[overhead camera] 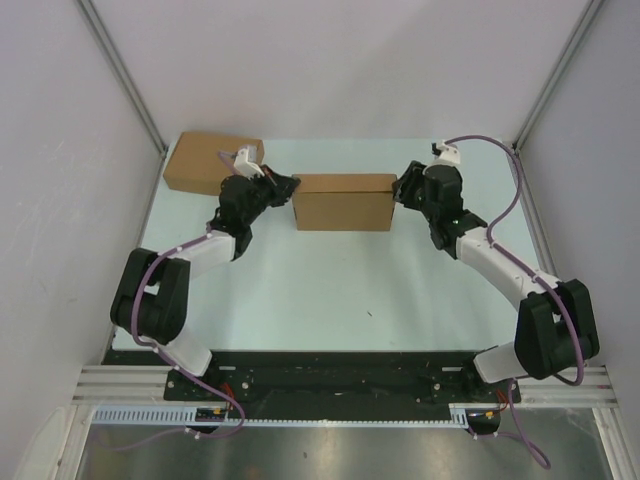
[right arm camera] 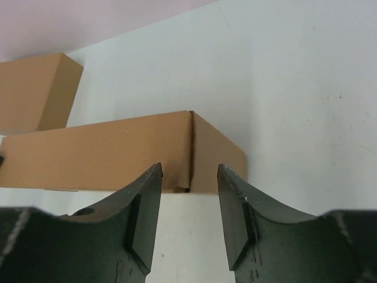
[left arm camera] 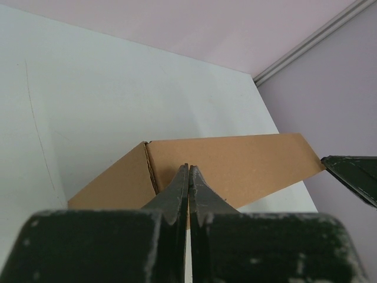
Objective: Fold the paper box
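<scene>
Left claw (left arm camera: 189,168) closed at paper box (overhead camera: 343,202) end; right claw (right arm camera: 189,171) parted at opposite end

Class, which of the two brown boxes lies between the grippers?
The central paper box, flanked by left gripper and right gripper; the other box sits far-left.

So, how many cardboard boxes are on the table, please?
2: the paper box at the far middle of the table; another brown cardboard box in the far-left corner. None appears hidden.

My desk (overhead camera: 330,290) is pale. The paper box (overhead camera: 343,208) sits on it, toward the back. Another brown box (overhead camera: 205,165) lies in the back left corner.
</scene>
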### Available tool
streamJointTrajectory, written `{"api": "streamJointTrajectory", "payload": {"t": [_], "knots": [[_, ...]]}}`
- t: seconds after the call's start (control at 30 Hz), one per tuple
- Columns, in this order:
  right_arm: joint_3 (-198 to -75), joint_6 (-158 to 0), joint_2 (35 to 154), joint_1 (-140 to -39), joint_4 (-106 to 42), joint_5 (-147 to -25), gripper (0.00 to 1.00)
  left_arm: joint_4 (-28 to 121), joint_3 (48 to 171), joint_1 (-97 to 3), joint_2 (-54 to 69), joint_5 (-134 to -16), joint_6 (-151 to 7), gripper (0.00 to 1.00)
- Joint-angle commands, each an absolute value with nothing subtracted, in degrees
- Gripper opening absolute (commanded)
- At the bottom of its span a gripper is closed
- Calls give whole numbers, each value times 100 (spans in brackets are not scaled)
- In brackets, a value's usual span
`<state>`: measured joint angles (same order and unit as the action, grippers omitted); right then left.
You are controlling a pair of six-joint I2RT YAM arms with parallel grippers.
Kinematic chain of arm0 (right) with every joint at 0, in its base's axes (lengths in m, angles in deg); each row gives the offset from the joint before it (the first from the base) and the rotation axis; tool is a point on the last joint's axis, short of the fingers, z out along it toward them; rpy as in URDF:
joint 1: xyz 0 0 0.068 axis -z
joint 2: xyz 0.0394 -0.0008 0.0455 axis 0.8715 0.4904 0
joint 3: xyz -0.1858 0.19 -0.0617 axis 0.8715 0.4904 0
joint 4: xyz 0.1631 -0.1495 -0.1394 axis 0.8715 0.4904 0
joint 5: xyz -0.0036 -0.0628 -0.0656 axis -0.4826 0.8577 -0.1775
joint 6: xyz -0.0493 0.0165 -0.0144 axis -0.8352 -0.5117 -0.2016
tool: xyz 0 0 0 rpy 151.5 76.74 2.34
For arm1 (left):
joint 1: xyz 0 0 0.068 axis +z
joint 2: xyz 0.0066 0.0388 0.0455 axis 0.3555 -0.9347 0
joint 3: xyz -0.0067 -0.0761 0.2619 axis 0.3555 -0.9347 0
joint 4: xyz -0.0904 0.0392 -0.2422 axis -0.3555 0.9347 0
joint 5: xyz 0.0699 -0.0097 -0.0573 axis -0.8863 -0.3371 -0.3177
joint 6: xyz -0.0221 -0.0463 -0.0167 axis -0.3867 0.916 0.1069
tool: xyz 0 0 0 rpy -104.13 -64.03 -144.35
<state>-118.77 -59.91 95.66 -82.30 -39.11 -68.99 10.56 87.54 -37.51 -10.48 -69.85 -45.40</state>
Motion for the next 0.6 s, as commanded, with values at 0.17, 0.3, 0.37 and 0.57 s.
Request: {"api": "streamJointTrajectory", "payload": {"t": [0.17, 0.3, 0.37, 0.57], "knots": [[-12146, -5767, 9217, -7724, -3274, -7053, 42, 2322, 8692, -3717, -1076, -7078, -4846, 1], [-12146, -5723, 9314, -7742, -3335, -7123, 31, 2358, 8771, -3717, -1068, -7034, -4837, 1], [-12146, -5635, 9288, -7724, -3449, -7185, 30, 2366, 8815, -3717, -1050, -7017, -4828, 1], [-12137, -5092, 9296, -7584, -4222, -8218, 22, 2428, 8903, -3717, -1024, -7008, -4872, 1]]}}
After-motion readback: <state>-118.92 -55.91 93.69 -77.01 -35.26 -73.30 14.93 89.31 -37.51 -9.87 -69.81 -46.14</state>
